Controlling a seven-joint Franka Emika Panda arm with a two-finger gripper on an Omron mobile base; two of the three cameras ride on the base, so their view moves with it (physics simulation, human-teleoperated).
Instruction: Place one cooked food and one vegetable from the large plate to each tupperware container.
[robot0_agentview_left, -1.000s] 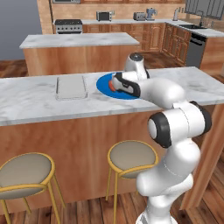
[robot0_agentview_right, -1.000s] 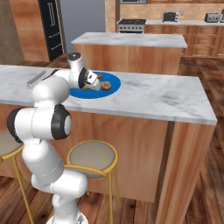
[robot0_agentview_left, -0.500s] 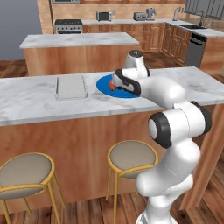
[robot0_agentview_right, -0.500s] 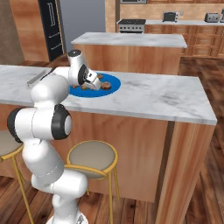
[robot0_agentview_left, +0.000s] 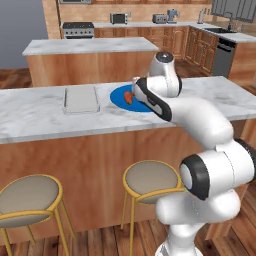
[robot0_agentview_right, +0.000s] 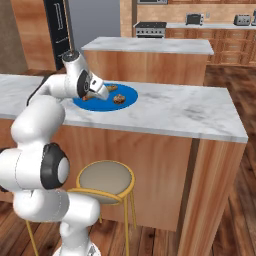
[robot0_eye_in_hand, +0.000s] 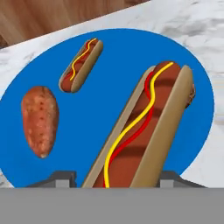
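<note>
Hot dog (robot0_eye_in_hand: 144, 131) is the big thing in your hand view: it runs from the bottom edge up and to the right, sitting right between the two finger tips (robot0_eye_in_hand: 61, 178), which stand just off each side of the bun. Looks like the fingers are closed onto it, or very nearly; you can't quite see contact. Under it is the blue plate (robot0_eye_in_hand: 113, 65). A second hot dog (robot0_eye_in_hand: 81, 64) lies further up on the plate, well apart from the first, and a reddish, speckled, tapered veg piece (robot0_eye_in_hand: 40, 120) lies off to the left of it. Something brown pokes out from behind the near hot dog's far end; too hidden to tell what.

Left base view: your gripper (robot0_agentview_left: 134, 95) is down over the plate (robot0_agentview_left: 120, 95) on the marble counter (robot0_agentview_left: 30, 117), and the arm covers most of the plate's right side. A pale tray (robot0_agentview_left: 81, 99) sits just left of the plate, nothing between them. Two stools (robot0_agentview_left: 150, 179) stand under the counter's front edge, and another island is behind.

Right base view: the gripper (robot0_agentview_right: 98, 95) is low over the plate's (robot0_agentview_right: 127, 95) left half. A brown lumpy piece (robot0_agentview_right: 119, 99) sits on the plate just right of it, and one more piece (robot0_agentview_right: 112, 87) lies behind.
</note>
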